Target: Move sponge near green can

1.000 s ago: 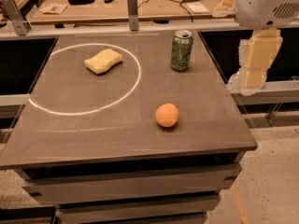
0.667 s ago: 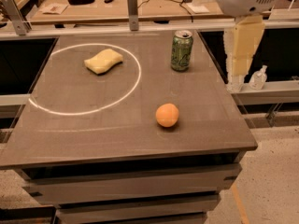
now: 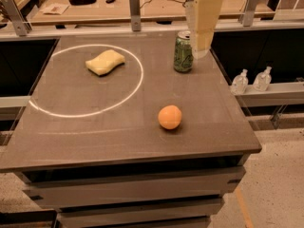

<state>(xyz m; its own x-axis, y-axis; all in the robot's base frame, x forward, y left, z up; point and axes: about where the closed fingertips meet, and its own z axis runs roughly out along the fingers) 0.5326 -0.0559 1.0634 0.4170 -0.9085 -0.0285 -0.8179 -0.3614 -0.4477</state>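
Observation:
The pale yellow sponge [image 3: 105, 61] lies flat on the dark table [image 3: 85, 137] at the back left, inside a white circle. The green can [image 3: 183, 52] stands upright at the back right of the table, well apart from the sponge. My gripper [image 3: 200, 50] hangs down from the top of the camera view, just right of the can and partly in front of its upper right side. It holds nothing that I can see.
An orange fruit [image 3: 169, 117] sits on the table in front of the can, toward the right. Two small clear bottles [image 3: 241, 82] stand on a ledge right of the table. A workbench [image 3: 95, 11] with metal posts runs behind.
My gripper has swung left, from beyond the table's right edge to a spot right beside the green can. The sponge, can and orange have not moved.

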